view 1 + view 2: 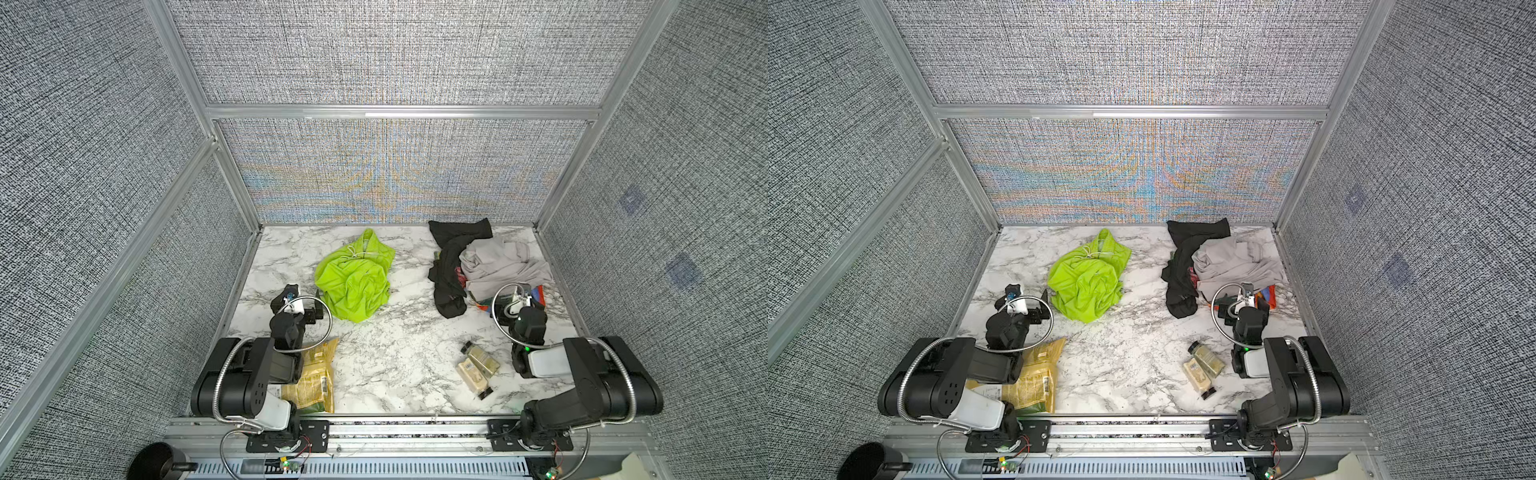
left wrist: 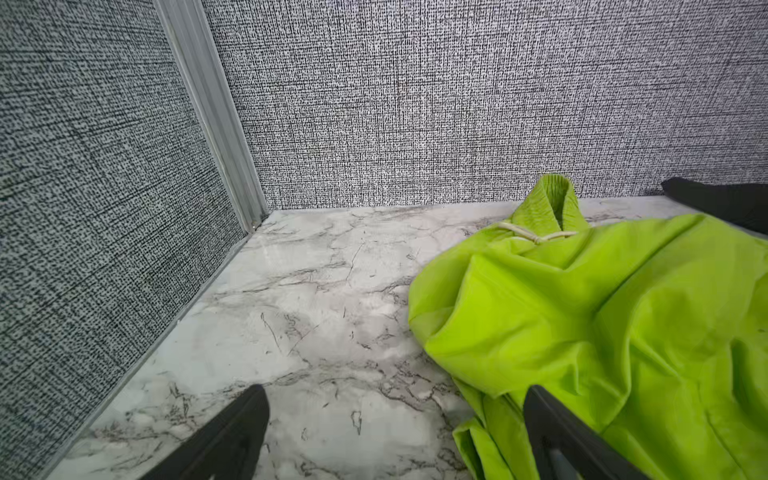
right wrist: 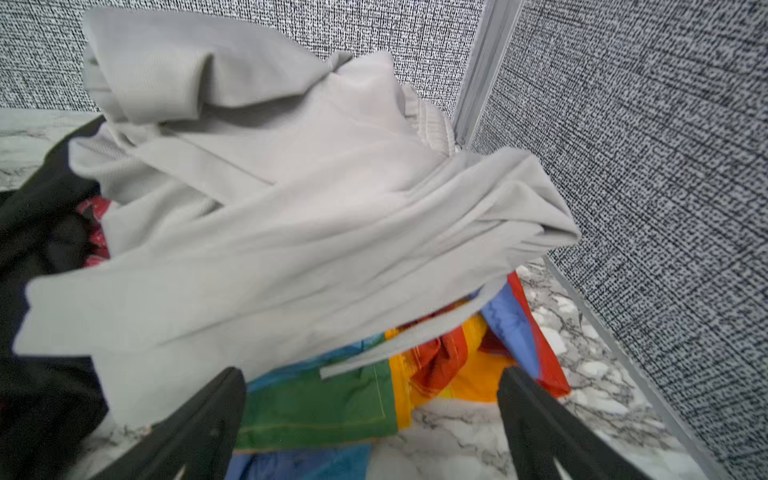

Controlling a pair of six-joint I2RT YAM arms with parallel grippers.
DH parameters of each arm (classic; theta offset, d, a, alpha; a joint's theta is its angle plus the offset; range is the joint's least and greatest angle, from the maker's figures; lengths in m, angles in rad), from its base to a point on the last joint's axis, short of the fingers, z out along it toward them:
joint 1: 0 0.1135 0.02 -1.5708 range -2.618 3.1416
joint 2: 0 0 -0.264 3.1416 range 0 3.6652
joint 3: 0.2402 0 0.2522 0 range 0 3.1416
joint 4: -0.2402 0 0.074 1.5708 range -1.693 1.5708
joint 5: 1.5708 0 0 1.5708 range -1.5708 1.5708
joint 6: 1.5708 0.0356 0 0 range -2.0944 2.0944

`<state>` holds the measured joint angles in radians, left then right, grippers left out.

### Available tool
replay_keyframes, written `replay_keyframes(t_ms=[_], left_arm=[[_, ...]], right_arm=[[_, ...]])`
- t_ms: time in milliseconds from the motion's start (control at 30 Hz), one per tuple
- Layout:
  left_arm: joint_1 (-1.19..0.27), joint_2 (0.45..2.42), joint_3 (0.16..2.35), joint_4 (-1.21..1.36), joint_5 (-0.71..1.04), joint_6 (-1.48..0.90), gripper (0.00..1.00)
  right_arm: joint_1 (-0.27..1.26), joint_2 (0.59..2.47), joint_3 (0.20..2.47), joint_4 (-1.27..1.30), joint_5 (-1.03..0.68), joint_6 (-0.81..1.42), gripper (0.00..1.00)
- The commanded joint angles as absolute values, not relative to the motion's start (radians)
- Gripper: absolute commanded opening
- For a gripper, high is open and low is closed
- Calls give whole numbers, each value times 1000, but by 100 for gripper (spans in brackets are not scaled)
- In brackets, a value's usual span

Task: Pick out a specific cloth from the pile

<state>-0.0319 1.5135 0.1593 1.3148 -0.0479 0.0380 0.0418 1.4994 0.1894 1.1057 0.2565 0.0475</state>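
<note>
— Top views first: where does the neon yellow-green cloth (image 1: 353,278) of thin shiny fabric lie?
— In both top views it sits crumpled by itself on the white marble-patterned tabletop (image 1: 395,357). It is left of the middle and well apart from the pile (image 1: 490,266) in the far right corner. Its white drawstring (image 1: 356,252) shows on top.
— And the pile?
— A black garment (image 1: 446,270) lies beside a light grey garment (image 1: 505,266), with rainbow-striped fabric (image 1: 538,296) at the near edge.
— Any writing?
— A yellow-gold printed bag (image 1: 318,376) under the left arm carries a barcode. Two beige bottles (image 1: 471,374) with black caps carry labels. All of it is too small to read.
— Left wrist view?
— The left gripper (image 2: 397,390) stands wide, with nothing between its fingers. One finger overlaps the near edge of the cloth (image 2: 602,332), and I cannot tell whether it touches.
— Right wrist view?
— The right gripper (image 3: 370,374) is spread wide and empty. The rainbow fabric shows between its fingers, at the foot of the grey garment.
</note>
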Motion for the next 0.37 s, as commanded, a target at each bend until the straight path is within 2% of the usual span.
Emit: replay_keyframes(t_ms=[0,100,333], left_arm=[[-29,1514,168,1317,-29,40,99],[-29,1516,166,1324,-29,40,99],[-25,1516,172,1313,-20,38,99]], right_arm=[[41,1502,242,1112,183,24,99],[37,1518,326,982,119,7,99],[25,1518,323,994,132,25,99]])
